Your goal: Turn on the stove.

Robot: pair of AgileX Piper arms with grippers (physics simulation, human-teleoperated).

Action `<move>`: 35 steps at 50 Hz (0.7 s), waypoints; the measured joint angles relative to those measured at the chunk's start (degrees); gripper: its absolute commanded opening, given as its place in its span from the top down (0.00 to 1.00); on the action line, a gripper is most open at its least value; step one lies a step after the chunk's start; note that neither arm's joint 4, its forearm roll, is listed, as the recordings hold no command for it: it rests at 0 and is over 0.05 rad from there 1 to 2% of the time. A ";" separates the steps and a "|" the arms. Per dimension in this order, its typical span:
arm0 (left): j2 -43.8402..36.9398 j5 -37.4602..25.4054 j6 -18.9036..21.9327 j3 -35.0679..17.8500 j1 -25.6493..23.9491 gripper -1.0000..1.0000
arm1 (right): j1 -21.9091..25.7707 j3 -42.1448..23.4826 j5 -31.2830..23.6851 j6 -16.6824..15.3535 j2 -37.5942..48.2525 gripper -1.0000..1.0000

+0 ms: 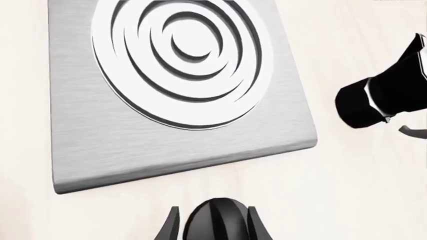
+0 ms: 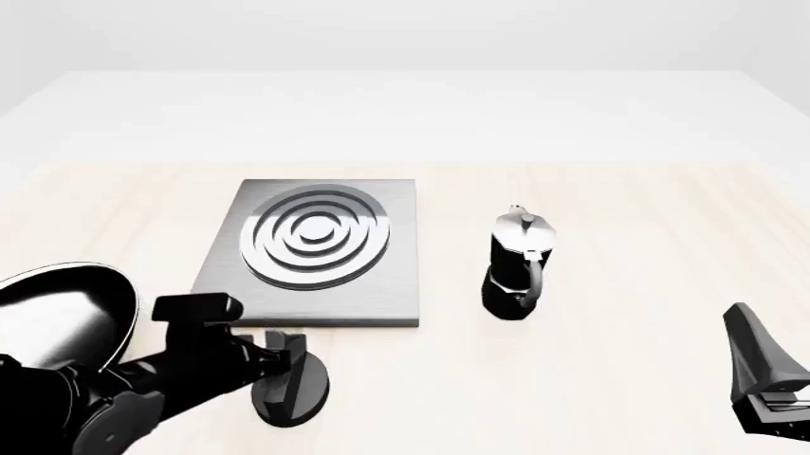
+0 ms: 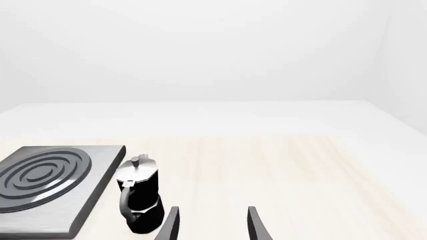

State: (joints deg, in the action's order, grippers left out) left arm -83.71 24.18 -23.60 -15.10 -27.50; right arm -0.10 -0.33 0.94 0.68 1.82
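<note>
Our left pincer (image 2: 288, 365) straddles the black round ridged knob (image 1: 217, 220), fingers either side, grip unclear; the flat square grey metal stove (image 2: 379, 294) lies just beyond on the pale wooden bench (image 2: 608, 227); right pincer (image 3: 210, 222) open, well apart.

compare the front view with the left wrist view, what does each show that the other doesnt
Only the front view shows the frying pan at the near left, the right hand idle at the near right, the left arm and the whole moka pot standing upright to the right of the stove. Only the left wrist view shows the left hand with a finger on either side of the knob. Both show the stove and its ring burner, the knob in front of it, and the table.
</note>
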 measured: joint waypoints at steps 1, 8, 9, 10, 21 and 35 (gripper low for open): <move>-0.18 0.22 -0.13 0.03 -0.05 0.00 | 0.00 0.00 0.00 0.00 0.00 0.00; -1.36 1.57 -0.93 0.25 -0.45 0.00 | 0.00 0.00 0.00 0.00 0.00 0.00; -1.52 1.75 -1.04 0.27 -0.50 0.00 | 0.00 0.00 0.00 0.00 0.00 0.00; -1.69 1.92 -1.15 0.29 -0.56 0.00 | 0.00 0.00 0.00 0.00 0.00 0.00; -3.20 3.40 -2.19 0.54 -1.22 0.00 | 0.00 0.00 0.00 0.00 0.00 0.00; -4.92 5.40 -3.72 1.01 -1.97 0.00 | 0.00 0.00 0.00 0.00 0.00 0.00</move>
State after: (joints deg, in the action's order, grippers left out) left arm -88.63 29.59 -27.32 -14.10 -29.47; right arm -0.10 -0.33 0.94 0.67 1.81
